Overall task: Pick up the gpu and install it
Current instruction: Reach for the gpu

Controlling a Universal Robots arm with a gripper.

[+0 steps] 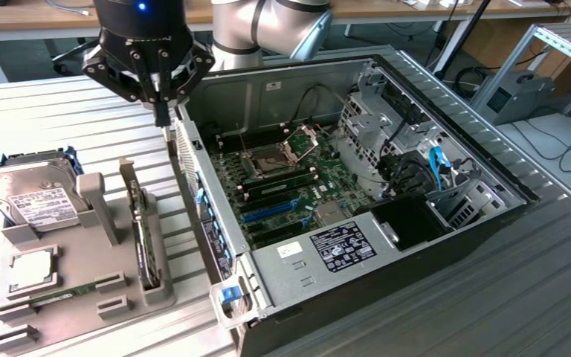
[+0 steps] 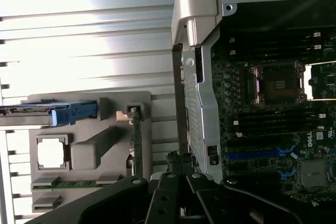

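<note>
Over the side wall of the open computer case (image 1: 256,100), the tool (image 1: 161,113) hangs with its fingers drawn together and nothing between them. Well apart from it, the gpu (image 1: 146,238) stands on edge in a slot of the grey holder (image 1: 77,312) on the surface (image 1: 57,119), just beside the case, near a hard drive (image 1: 33,202)

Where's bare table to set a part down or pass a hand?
Bare: ribbed table beyond the holder tray, near the gripper; table at the exterior view's lower right, beside the case. Crowded: the tray, gpu standing in it, and the narrow gap between tray and case.
</note>
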